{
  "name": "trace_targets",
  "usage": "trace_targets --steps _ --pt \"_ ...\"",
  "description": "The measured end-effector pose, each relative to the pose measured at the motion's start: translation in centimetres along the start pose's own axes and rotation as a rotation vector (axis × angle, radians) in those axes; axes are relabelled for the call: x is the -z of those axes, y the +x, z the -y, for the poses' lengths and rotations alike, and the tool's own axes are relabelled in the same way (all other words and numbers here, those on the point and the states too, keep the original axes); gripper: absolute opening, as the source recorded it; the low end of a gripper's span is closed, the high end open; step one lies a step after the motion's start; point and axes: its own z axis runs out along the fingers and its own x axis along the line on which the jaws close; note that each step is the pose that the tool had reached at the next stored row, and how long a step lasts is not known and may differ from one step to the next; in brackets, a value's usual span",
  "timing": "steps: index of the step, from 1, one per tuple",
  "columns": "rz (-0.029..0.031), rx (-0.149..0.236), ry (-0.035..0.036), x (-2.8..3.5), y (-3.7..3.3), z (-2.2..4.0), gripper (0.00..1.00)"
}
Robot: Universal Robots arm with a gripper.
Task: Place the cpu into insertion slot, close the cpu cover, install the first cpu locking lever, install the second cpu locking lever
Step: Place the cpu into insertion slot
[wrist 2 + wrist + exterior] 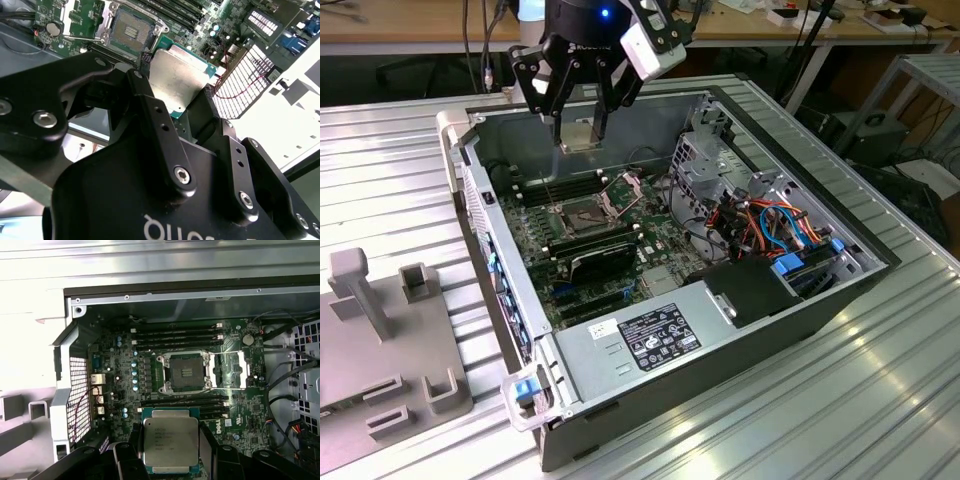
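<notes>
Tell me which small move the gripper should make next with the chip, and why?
Probably ease the gripper, which grips the cpu, down toward the insertion slot, lining it up on the way: the cpu hangs above the board, apart from the slot, which lies bare with the cpu cover swung open.

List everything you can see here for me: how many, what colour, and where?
computer case: one, dark grey, open, on the table
table: one, silvery ribbed metal
circuit board: one, green, inside the case
insertion slot: one, dark with silvery rim, mid-board, empty
cpu cover: one, silvery, swung open beside the slot
memory slots: two banks, black, flanking the slot
cables: bundle, orange, blue, red, exterior view's right
power supply: one, grey, black label
fixture: one, grey, exterior view's left
cpu: one, silvery-grey, held above the board
pincer: one, black, shut on the cpu
</notes>
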Motion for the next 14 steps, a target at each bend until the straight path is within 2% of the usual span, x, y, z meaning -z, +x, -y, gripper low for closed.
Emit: trace_targets --steps 14 --pt "0.0001 0.000 -0.0001 -0.10 -0.19 -0.15 0.55"
